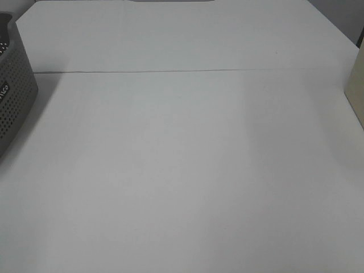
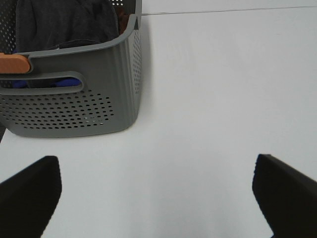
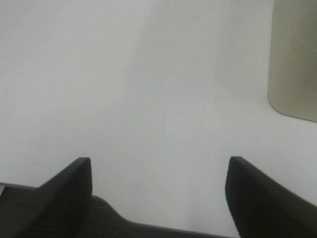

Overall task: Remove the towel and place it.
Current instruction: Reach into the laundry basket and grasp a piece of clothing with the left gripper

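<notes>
White table fills the high view. At the frame's left edge stands a grey perforated basket; the dark towel lies bunched inside it. A beige object sits at the right edge. Left fingers and right fingers are both spread wide, holding nothing, over the table.

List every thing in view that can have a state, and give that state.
grey basket: upright on the table, open-topped.
towel: bunched inside the grey basket, not yet removed.
left gripper: open, empty, facing the grey basket.
right gripper: open, empty, over the table.
</notes>
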Action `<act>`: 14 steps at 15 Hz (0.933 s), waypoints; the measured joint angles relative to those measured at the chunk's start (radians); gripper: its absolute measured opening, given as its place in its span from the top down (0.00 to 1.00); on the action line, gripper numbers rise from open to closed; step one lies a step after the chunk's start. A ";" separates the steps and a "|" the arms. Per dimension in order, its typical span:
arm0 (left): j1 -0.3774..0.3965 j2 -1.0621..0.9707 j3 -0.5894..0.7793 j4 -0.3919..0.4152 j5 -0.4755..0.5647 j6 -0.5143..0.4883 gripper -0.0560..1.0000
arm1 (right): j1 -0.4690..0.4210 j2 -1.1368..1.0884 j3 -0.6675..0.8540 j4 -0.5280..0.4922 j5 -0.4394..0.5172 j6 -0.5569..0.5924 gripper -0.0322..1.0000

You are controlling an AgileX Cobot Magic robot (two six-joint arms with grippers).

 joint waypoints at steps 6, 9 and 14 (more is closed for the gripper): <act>0.000 0.000 0.000 0.001 0.000 0.000 0.01 | 0.000 0.000 0.000 0.002 0.000 0.000 0.25; 0.000 0.000 0.000 0.014 0.000 0.000 0.01 | 0.000 0.000 0.000 0.002 0.000 0.000 0.25; 0.000 0.000 0.001 0.020 0.000 0.000 0.01 | 0.000 0.000 0.000 0.002 0.000 0.000 0.25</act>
